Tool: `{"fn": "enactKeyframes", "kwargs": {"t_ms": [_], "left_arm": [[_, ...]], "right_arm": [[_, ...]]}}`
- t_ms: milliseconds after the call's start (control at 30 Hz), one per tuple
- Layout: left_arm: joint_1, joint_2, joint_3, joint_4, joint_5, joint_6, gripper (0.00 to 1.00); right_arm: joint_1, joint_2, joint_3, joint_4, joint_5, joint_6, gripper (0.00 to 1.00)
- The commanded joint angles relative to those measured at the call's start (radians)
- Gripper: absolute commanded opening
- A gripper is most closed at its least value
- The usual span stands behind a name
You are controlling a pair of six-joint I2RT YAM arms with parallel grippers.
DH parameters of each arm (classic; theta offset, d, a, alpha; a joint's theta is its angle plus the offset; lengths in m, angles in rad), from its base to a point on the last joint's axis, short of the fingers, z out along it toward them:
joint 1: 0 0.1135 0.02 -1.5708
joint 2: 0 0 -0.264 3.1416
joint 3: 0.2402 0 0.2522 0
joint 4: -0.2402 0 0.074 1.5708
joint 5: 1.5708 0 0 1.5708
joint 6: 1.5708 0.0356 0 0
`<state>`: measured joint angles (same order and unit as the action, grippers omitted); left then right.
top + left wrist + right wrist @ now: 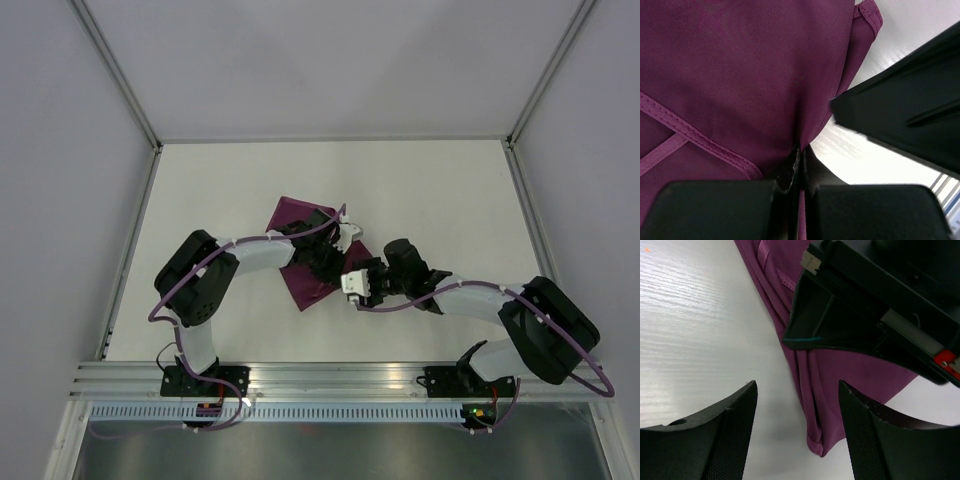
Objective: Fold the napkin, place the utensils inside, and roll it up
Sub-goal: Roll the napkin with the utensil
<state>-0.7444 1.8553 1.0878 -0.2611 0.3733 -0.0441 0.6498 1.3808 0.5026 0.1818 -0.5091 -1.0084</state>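
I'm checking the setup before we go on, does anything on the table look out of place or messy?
The napkin lies askew on the table, doubled over, with its edge by the open right gripper bunched into long creases rather than flat. The left gripper pinches a tuck of its cloth.

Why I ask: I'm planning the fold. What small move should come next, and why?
Probably bring the right gripper in and close it on the napkin's edge. Its jaws stand open, holding nothing, at the folded edge, while the left gripper is shut on the cloth; gripping there gives the right a hold on the cloth too.
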Motion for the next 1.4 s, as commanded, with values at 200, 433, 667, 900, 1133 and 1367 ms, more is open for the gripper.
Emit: {"fn": "enactKeyframes", "kwargs": {"t_ms": [200, 433, 667, 900, 1133, 1367], "left_arm": [[0.010, 0.045, -0.006, -0.130, 0.044, 0.027, 0.02], [0.017, 0.041, -0.009, -0.130, 0.090, 0.035, 0.02], [0.028, 0.038, -0.005, -0.138, 0.122, 0.041, 0.02], [0.033, 0.027, -0.006, -0.138, 0.134, 0.041, 0.02], [0.039, 0.010, -0.006, -0.138, 0.147, 0.041, 0.02], [0.043, -0.021, -0.008, -0.138, 0.139, 0.041, 0.17]], "right_arm": [[0.079, 0.121, 0.017, 0.148, 0.095, -0.107, 0.72], [0.102, 0.164, 0.019, 0.157, 0.122, -0.154, 0.63], [0.160, 0.173, 0.004, 0.108, 0.158, -0.232, 0.50], [0.191, 0.195, 0.033, 0.036, 0.182, -0.253, 0.30], [0.209, 0.227, 0.074, -0.018, 0.211, -0.245, 0.18], [0.220, 0.239, 0.123, -0.108, 0.221, -0.236, 0.04]]}}
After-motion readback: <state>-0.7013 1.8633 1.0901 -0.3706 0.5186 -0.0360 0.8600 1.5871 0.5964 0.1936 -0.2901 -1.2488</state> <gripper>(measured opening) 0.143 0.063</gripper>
